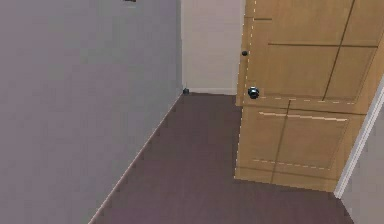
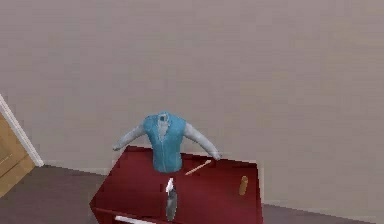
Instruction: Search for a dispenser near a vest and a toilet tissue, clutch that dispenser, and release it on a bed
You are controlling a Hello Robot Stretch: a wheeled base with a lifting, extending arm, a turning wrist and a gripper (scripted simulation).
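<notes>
A red table (image 2: 215, 196) stood against a plain pale wall (image 2: 260, 70), and everything here is placed from it. At the back of the table's top, left of the middle, a teal vest (image 2: 164, 138) sat upright on a grey long-sleeved torso form, the sleeves hanging out to either side. Just right of the vest, a thin wooden stick (image 2: 199, 167) lay aslant on the top. Farther right, near the table's right edge and well apart from the vest, a small amber bottle (image 2: 243, 185) stood upright. At the table's front, below the vest, a slim grey upright thing (image 2: 171, 200) stood on the top. Which of these two was the dispenser could not be told; both stood on the red table, the grey one nearer the vest. At the table's front left corner a small white shape (image 2: 127, 218) showed at the bottom edge, too little of it to name.

The claw's state could not be told, nor whether it carried anything. For the same reason, how the bottle or the grey thing lay relative to it could not be told.

Left of the table, a wooden door (image 2: 9, 158) with a white frame stood at the arm side view's left edge. The dark floor (image 2: 50, 195) ran from the door to the table's foot. In the forward view, a panelled wooden door bore a dark round knob (image 1: 253, 92), with a grey wall (image 1: 80, 90) across from it.
</notes>
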